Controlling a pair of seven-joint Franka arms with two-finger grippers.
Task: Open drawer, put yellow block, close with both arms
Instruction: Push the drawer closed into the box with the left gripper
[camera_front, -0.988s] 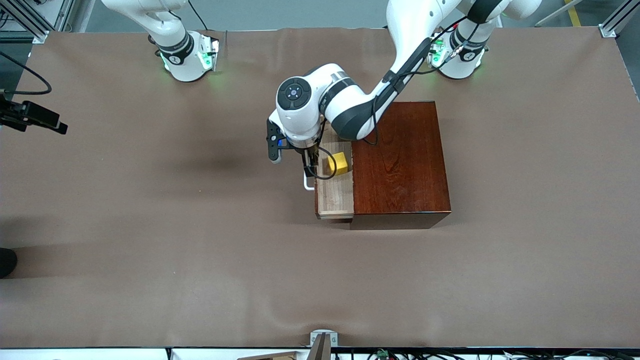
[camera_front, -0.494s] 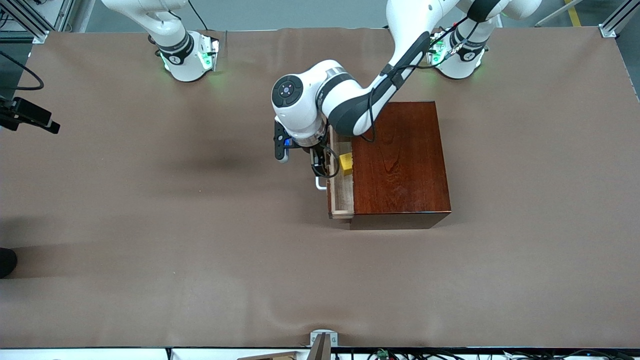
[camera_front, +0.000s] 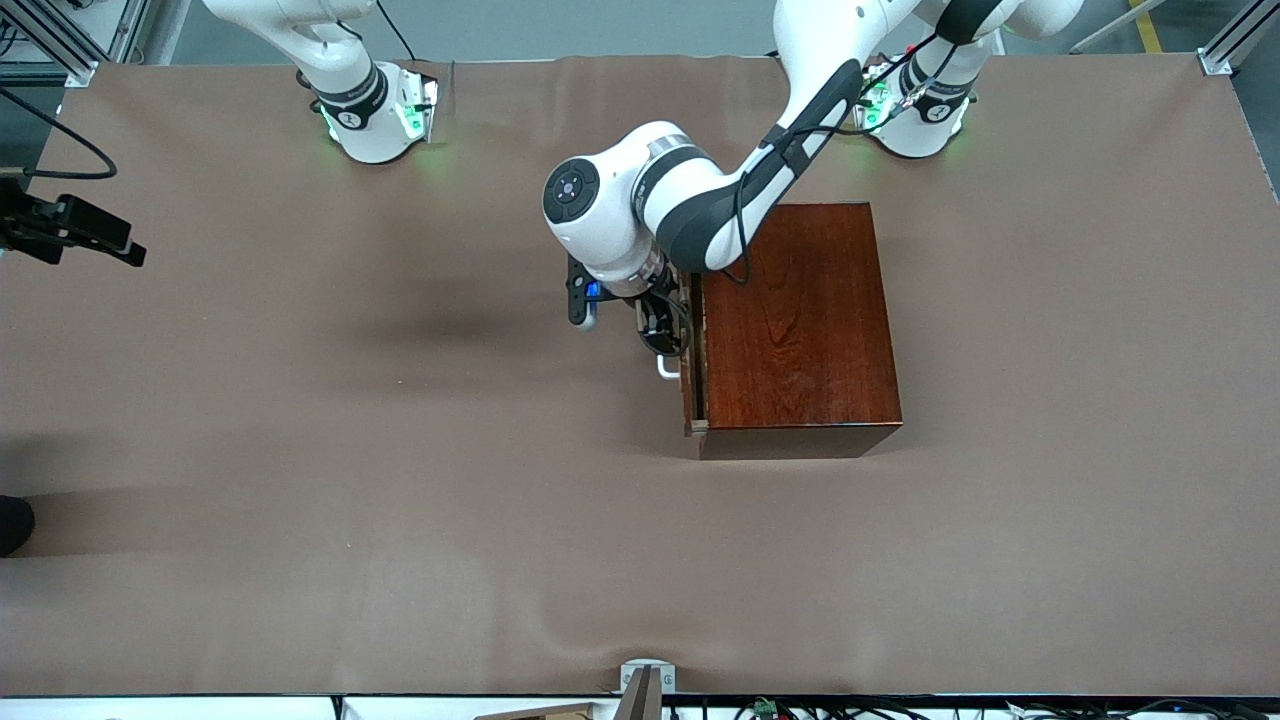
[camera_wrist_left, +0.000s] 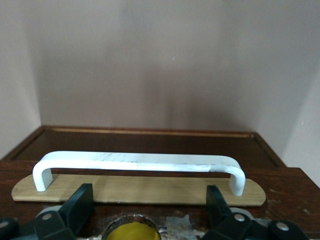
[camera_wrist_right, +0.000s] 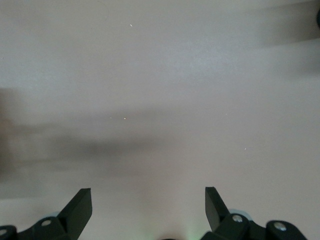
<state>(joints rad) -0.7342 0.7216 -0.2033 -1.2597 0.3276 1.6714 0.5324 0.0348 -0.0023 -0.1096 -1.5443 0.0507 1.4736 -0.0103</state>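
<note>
— Since the earlier frames the drawer (camera_front: 692, 370) has slid almost wholly into the box (camera_front: 800, 325); only a thin strip of its pale tray shows, and the yellow block is out of sight. We take it to be inside, though we cannot see it now.

— Why is the left arm bent over that end of the box?

— We read it as the pushing arm: it reaches from its base across the box top so the left gripper (camera_wrist_left: 150, 210) sits right at the drawer front, with the white handle (camera_wrist_left: 137, 162) just ahead of it. In the left wrist view its fingers (camera_wrist_left: 80, 205) stand apart, one toward each end of the bar and gripping nothing — a flat shove needs no clamp.

— And the right arm?

— It waits at its own end of the table. The right gripper (camera_wrist_right: 148, 207) hangs over bare tabletop with its fingers spread wide, so the closing looks one-armed so far.

— How does the drawer look?

— Dark reddish-brown front, matching the glossy mahogany box, with a pale oval backing plate (camera_wrist_left: 137, 189) under the white U-shaped bar. We judge a last small push remains before it sits flush.
</note>
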